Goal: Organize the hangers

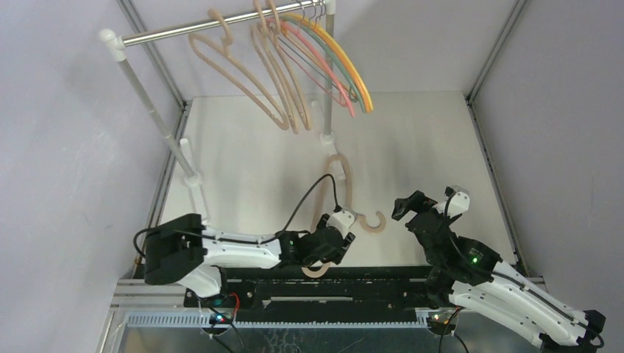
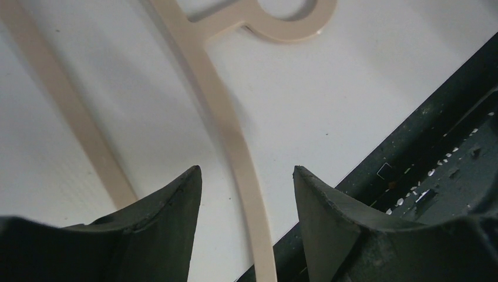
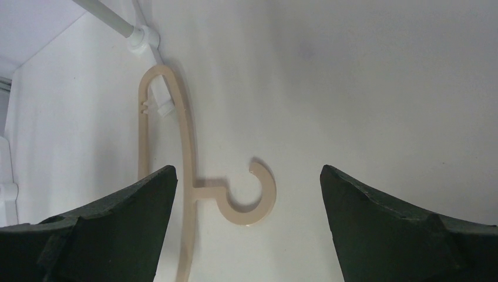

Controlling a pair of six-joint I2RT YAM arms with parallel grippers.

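One tan hanger (image 1: 341, 180) lies flat on the white table, its hook (image 1: 374, 223) pointing right. My left gripper (image 1: 344, 237) is open and low over it; in the left wrist view (image 2: 246, 171) the hanger's arm (image 2: 226, 123) runs between the open fingers, apart from both. My right gripper (image 1: 412, 212) is open and empty just right of the hook; in the right wrist view (image 3: 246, 169) the hook (image 3: 253, 202) lies between its fingers, below them. Tan hangers (image 1: 246, 73) and thin orange, yellow, green and pink ones (image 1: 335, 66) hang on the rail.
The silver rail (image 1: 191, 28) crosses the back on white posts, left (image 1: 151, 110) and right (image 1: 327, 99), with white feet on the table (image 1: 193, 180). A black base frame (image 1: 368, 283) runs along the table's near edge. Grey walls close in on both sides.
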